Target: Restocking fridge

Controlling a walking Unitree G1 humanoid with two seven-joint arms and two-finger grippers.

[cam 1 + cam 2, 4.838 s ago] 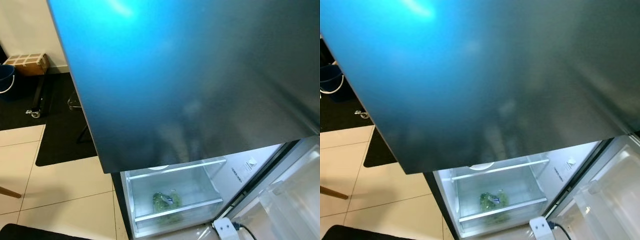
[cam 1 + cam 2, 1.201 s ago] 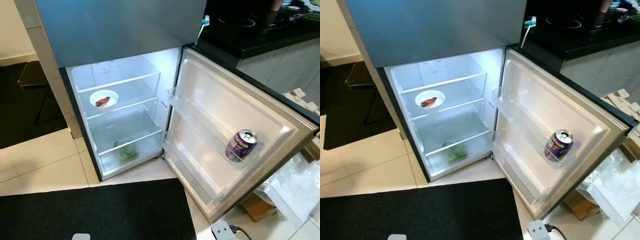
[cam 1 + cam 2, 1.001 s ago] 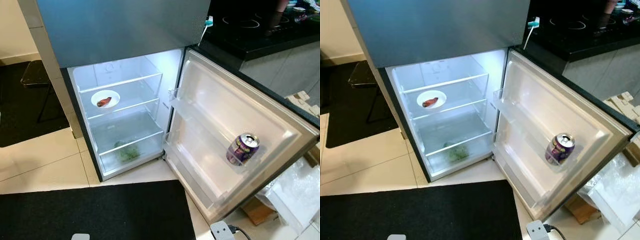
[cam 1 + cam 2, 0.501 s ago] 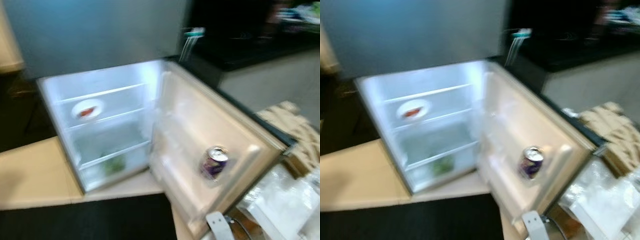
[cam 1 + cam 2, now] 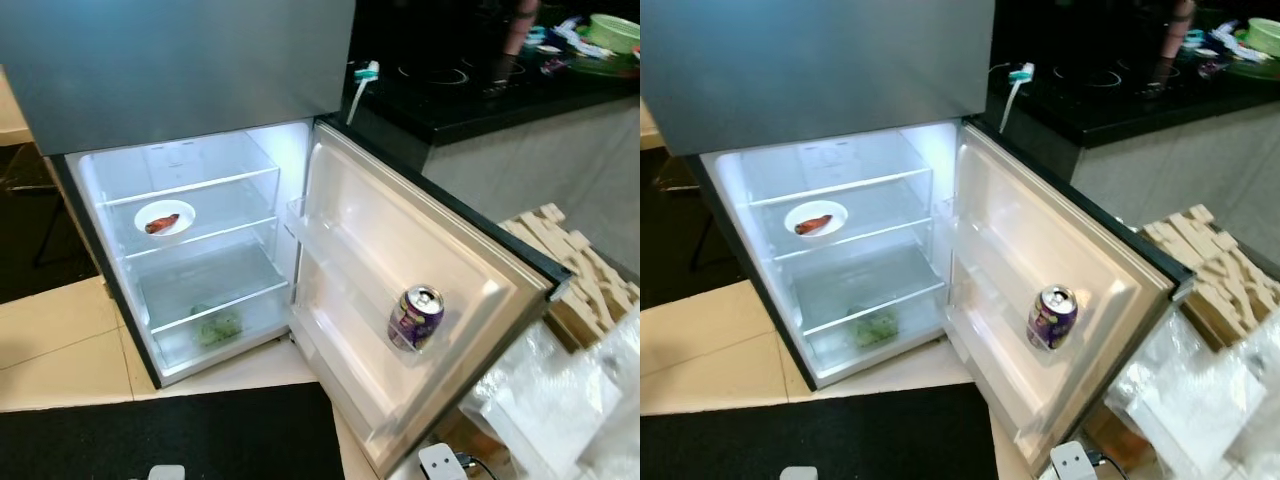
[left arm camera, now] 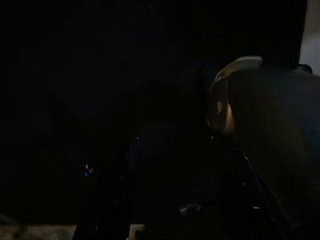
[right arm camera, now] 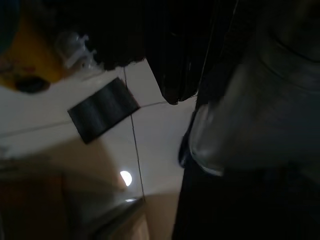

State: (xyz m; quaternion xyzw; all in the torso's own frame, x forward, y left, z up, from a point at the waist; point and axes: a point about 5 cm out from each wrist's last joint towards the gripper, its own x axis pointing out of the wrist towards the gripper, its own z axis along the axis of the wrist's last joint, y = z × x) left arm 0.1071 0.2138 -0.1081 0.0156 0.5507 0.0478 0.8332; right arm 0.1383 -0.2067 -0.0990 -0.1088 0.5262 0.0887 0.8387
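Below, the fridge (image 5: 180, 70) stands with its lower door (image 5: 400, 300) swung wide open to the right, and the inside is lit. A purple drink can (image 5: 415, 318) stands upright in a door shelf on the near part of the door; its label carries print, but the letters are too small to read. On a middle glass shelf lies a white plate (image 5: 165, 217) with a reddish piece of food (image 5: 161, 223) on it. In the bottom drawer (image 5: 215, 325), behind the clear front, sits a bunch of green vegetable (image 5: 218, 325). A white sticker with faint lines is on the back wall above the shelves, not readable. To the right of the fridge runs a black counter (image 5: 470, 90) with a cooktop, and a white and teal cable (image 5: 1017, 85) hangs at its left edge. On the floor at the right lie a pale cardboard tray (image 5: 1205, 265) and clear plastic wrap (image 5: 1190, 390); a black mat (image 5: 160, 435) covers the near floor. A white part of my own arm, with a cable, shows at the near edge. In the left wrist view almost all is dark, with one curved shiny rim (image 6: 225, 90) of something round; whether the left gripper is open or closed I cannot tell. The right wrist view shows pale floor tiles (image 7: 150, 125), a dark rectangle (image 7: 102, 116) lying on them and a yellow object (image 7: 30, 60) at the corner, things which the head views do not give; a clear rounded object (image 7: 250, 120) is close to the camera, but the state of the right gripper I also cannot tell.
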